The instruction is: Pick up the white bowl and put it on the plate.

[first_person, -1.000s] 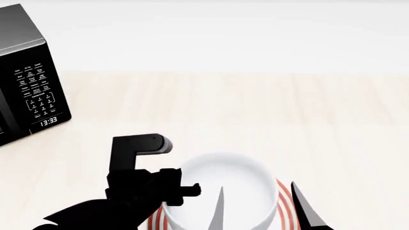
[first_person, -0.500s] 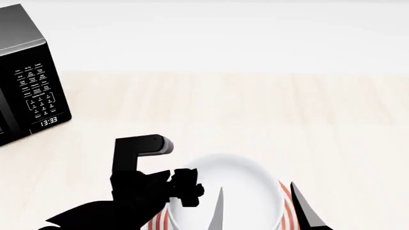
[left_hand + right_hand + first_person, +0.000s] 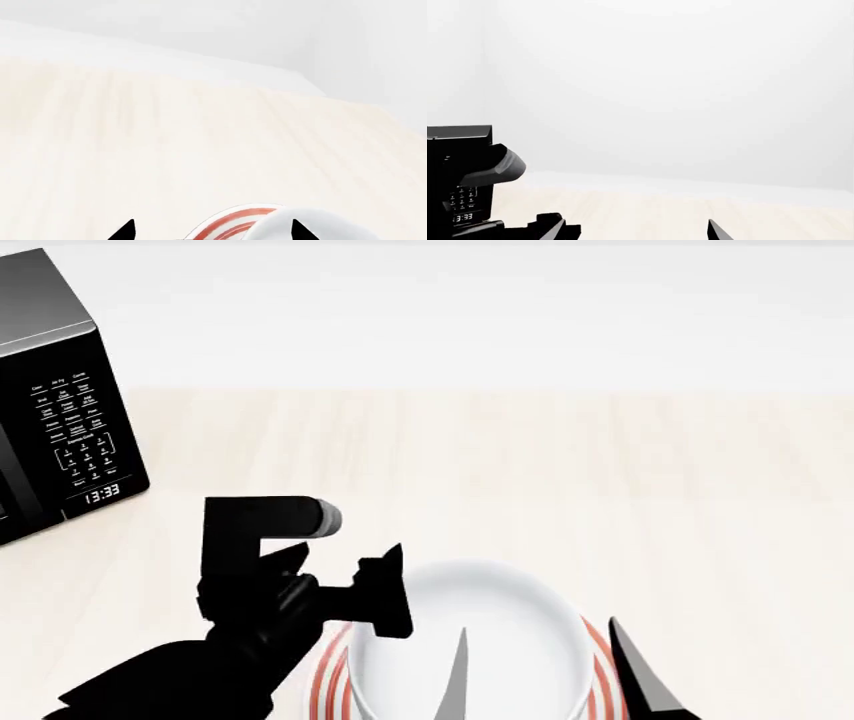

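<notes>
The white bowl point(image 3: 501, 635) sits on the plate point(image 3: 601, 675), whose red rings show to either side of it. My left gripper point(image 3: 384, 595) hangs just above the bowl's left rim, open and empty. In the left wrist view its two black tips stand wide apart point(image 3: 212, 232), with the plate's rings point(image 3: 230, 225) and the bowl's side point(image 3: 327, 225) between them. My right gripper point(image 3: 547, 680) is open and empty at the picture's bottom edge; its fingertips overlap the bowl's middle and the plate's right edge. The right wrist view shows its tips apart point(image 3: 635, 232) with nothing between.
A black microwave point(image 3: 54, 400) stands at the back left of the pale wooden counter point(image 3: 561, 470); it also shows in the right wrist view point(image 3: 457, 175). A white wall runs behind the counter.
My left gripper has risen and drawn slightly left, off the bowl's left rim. The bowl and plate have stayed put. The right gripper has not moved.
</notes>
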